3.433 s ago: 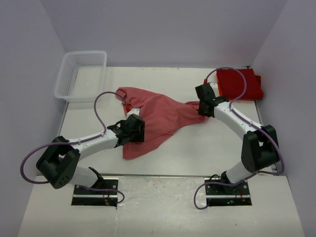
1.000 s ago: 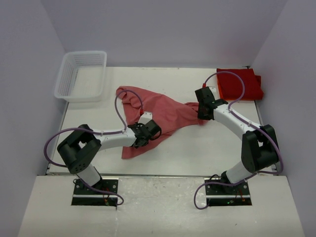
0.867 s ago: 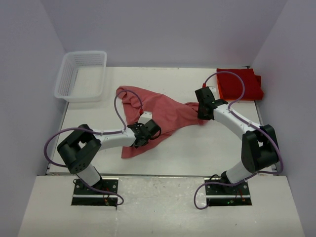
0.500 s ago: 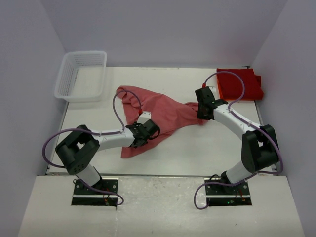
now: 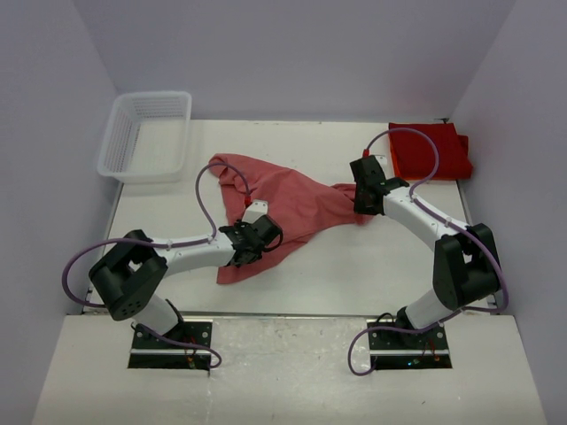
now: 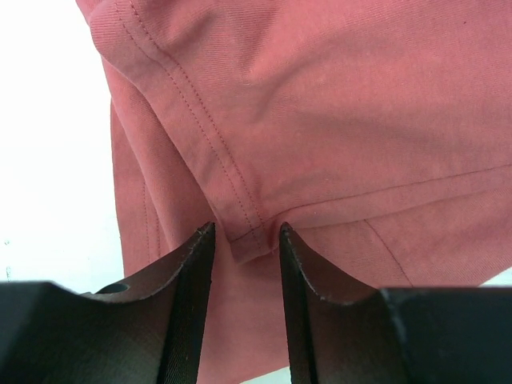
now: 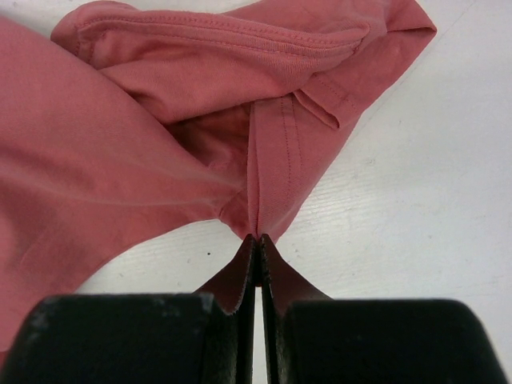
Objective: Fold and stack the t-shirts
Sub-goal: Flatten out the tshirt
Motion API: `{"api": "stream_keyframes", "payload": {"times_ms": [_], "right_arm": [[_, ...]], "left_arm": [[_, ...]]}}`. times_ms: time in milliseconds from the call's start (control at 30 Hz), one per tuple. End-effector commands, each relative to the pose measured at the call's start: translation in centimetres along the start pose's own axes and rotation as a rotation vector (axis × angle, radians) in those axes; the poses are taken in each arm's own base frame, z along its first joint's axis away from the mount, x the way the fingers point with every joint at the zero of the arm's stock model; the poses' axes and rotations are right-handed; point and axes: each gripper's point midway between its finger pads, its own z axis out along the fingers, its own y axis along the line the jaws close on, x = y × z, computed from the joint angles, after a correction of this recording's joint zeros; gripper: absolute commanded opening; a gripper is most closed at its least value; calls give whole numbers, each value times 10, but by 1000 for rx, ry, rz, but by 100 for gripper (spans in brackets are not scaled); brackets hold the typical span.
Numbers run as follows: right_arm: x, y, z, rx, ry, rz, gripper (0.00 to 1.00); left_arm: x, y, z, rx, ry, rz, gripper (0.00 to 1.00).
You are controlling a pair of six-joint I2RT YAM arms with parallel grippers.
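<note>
Tabletop (image 5: 372, 266), seen from overhead: the salmon t-shirt (image 5: 292, 199) lies unfolded and rumpled across its middle. One tapering end reaches toward the far left, another toward the right arm, and a third toward the near edge. The left gripper (image 5: 257, 237) sits low over the near part of the cloth, and the right gripper (image 5: 359, 205) meets the cloth's right-hand tip. The folded red t-shirts (image 5: 430, 152), a brighter deep red, form a flat stack at the far right corner, well apart from the salmon t-shirt. A white mesh basket (image 5: 146, 133) stands at the far left corner, apart from all the cloth. From this height, neither gripper's jaws can be read.

Left wrist view: this gives the detail that the overhead view lacks. The two dark fingers (image 6: 188, 304) stand a narrow gap apart. A raised ridge of double-stitched hem fills that gap, touching or nearly touching both inner faces. Whether the jaws press the ridge or merely flank it cannot be told. Bare tabletop shows to the left of the cloth.

Right wrist view: the jaws are closed flat against each other, with a seamed corner of the salmon t-shirt pinched at their very tips. The cloth fans away from the pinch point. A stitched edge is folded over at the far side; whether it is sleeve or hem cannot be told. Bare tabletop lies on the right.
</note>
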Motion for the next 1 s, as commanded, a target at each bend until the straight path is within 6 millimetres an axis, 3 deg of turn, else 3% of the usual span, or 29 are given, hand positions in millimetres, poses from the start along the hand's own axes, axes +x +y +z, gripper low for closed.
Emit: {"api": "stream_keyframes", "payload": {"times_ms": [0,600,700,867,967], "right_arm": [[-10,1,-6,-22,-40,15,0],[-8,2,-5,-25,-35,14,0],[-7,3,-3,-28,-29,13,0],[-5,3,0,-20,-21,12,0],[-10,1,-2,-9,-37,14,0]], "left_arm": [[-7,0,-1,1,-19,-27,39],[11,3,22,13,34,-31,33],[10,3,22,12,31,-32,25],[0,5,15,8,12,-37,1],[-13,8,3,-12,-21,-31,0]]}}
